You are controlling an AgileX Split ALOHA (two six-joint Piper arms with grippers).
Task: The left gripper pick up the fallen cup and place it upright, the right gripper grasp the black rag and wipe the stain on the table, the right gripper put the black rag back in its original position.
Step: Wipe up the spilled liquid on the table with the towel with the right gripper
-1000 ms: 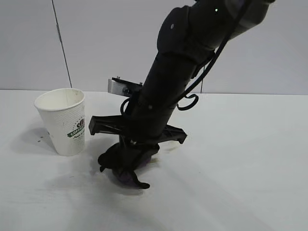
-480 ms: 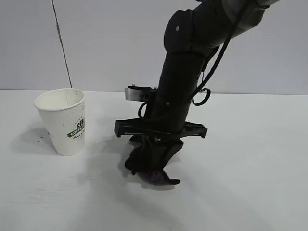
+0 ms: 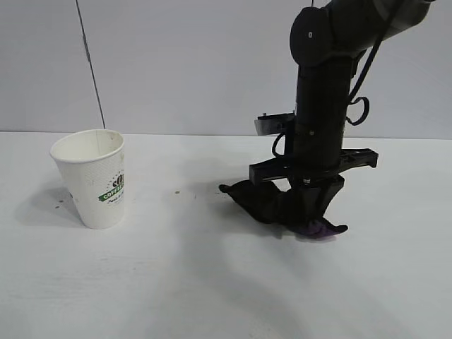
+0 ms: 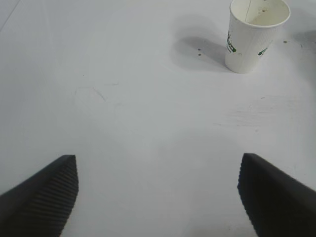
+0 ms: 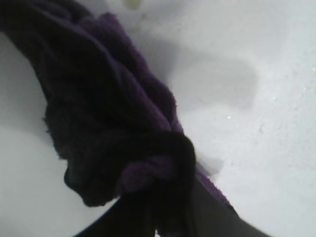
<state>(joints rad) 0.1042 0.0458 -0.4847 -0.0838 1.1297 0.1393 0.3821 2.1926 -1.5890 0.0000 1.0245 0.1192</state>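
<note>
White matte worktop (image 3: pixel 212 282) fills the exterior view. The main risk on it is that leftover liquid gets smeared: a few tiny dark specks (image 3: pixel 176 192) show near the centre, between the cup and the rag, and more sit by the cup's base at about nine o'clock. If the cloth is dragged rather than carried, it could streak them across the clean surface.

Next in size, the right arm stands nearly vertical at about three o'clock of centre. Its right claw (image 3: pixel 305 212) points straight down, pinched shut on the black rag (image 3: pixel 272 201). The grip looks shallow. The right wrist view shows only a knot of the cloth between the fingers, with most of the bunch hanging loose to one side. A quick swing could let the rag slip out or flop, so that it lands away from its home spot. The trailing end, toward the claw's nine o'clock, touches or nearly touches the worktop; I cannot tell which.

The cup (image 3: pixel 92 178) stands upright at nine o'clock, well apart from the rag, so that step looks done. It is light and empty, and a trailing fold or a stray arm move back toward it could tip it again.

The left claw (image 4: pixel 158 197) hovers idle above bare worktop, spread wide and holding nothing, with the cup far off at its one o'clock. It seems to pose little hazard if it stays parked.
</note>
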